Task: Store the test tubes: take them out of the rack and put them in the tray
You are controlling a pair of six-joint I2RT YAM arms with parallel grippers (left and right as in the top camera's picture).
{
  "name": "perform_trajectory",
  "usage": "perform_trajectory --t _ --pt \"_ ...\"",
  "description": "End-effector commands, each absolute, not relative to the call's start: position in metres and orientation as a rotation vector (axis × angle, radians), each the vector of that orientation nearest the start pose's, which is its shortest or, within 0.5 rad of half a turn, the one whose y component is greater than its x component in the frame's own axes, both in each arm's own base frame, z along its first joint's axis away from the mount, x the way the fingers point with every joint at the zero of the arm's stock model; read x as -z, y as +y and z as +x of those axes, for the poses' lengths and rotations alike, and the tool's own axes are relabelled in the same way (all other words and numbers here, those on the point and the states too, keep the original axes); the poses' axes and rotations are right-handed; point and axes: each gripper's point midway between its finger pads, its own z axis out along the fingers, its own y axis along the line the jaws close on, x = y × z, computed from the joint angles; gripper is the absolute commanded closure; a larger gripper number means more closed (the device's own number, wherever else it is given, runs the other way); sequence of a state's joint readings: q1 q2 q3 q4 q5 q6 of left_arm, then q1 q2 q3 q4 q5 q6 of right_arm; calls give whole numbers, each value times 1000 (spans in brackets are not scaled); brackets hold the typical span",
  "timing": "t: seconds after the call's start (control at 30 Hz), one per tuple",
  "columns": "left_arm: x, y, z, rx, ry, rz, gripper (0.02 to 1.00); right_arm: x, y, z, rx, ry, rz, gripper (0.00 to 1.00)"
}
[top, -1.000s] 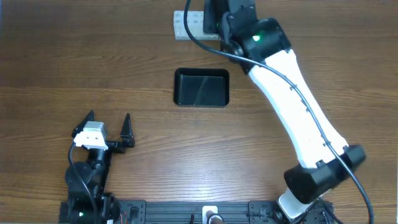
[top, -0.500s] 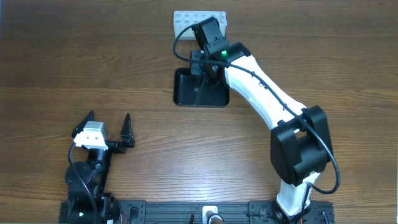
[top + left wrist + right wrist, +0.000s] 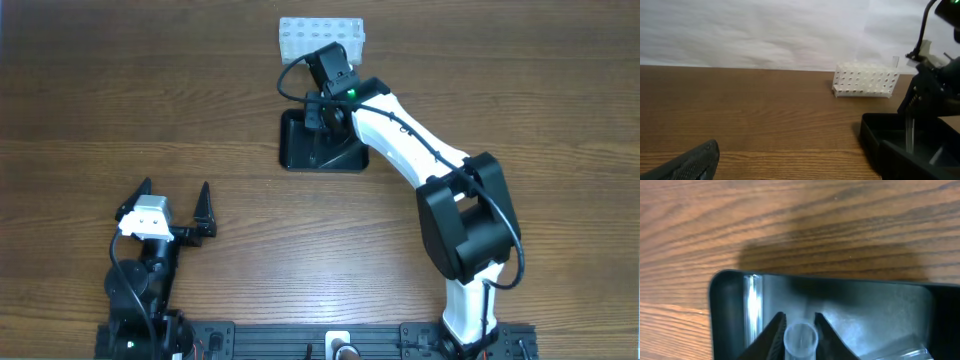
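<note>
Top view first: what lies on the table (image 3: 120, 90)?
— A white rack (image 3: 320, 38) sits at the far edge, and a black tray (image 3: 291, 152) sits just in front of it, apart from it. The right arm stands at the near right and reaches across to the tray, with the right gripper (image 3: 320, 118) over the tray's far half. The left arm stands at the near left, well apart from both. The left gripper (image 3: 175, 190) has its two dark fingers spread wide with nothing between them.

Left wrist view next: where is the tube?
— The rack stands farther back on the wood in front of a pale wall. A second tube (image 3: 895, 61) pokes up from the rack's end. Nearer, the right gripper holds a clear test tube (image 3: 910, 134) upright, and the tube's lower end dips inside the tray's walls. I cannot tell whether it touches the floor of the tray.

Right wrist view last: how do its fingers stand?
— They are starting to open around the test tube, one on each side of its round top. Below it is the tray's dark floor. A bright clear streak runs along one wall. I cannot tell whether that is a tube lying there or glare.
</note>
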State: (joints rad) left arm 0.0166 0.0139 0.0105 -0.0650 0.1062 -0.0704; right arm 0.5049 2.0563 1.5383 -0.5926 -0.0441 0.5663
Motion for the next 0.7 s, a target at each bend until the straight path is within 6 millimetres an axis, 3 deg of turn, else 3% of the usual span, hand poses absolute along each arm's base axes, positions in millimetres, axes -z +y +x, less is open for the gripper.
perform_trajectory --t 0.03,0.13,0.23,0.3,0.47,0.6,0.7 --pt "-159 -15 246 128 1639 26 18 -39 249 424 -365 2780 73 702" --pt "-159 -15 246 128 1639 26 18 -44 253 426 -402 2771 66 652" --pt "-159 -15 246 128 1639 26 20 -61 256 431 -428 2735 40 636" --pt "-159 -15 246 128 1639 26 18 -85 257 436 -446 2682 0 617" --pt "-159 -15 246 128 1639 26 18 -172 242 449 -453 2477 -57 588" --pt "-159 -15 246 128 1639 26 18 -240 206 461 -296 2274 -66 564" --pt "-159 -15 246 128 1639 26 18 -267 173 477 -102 2152 -2 448"
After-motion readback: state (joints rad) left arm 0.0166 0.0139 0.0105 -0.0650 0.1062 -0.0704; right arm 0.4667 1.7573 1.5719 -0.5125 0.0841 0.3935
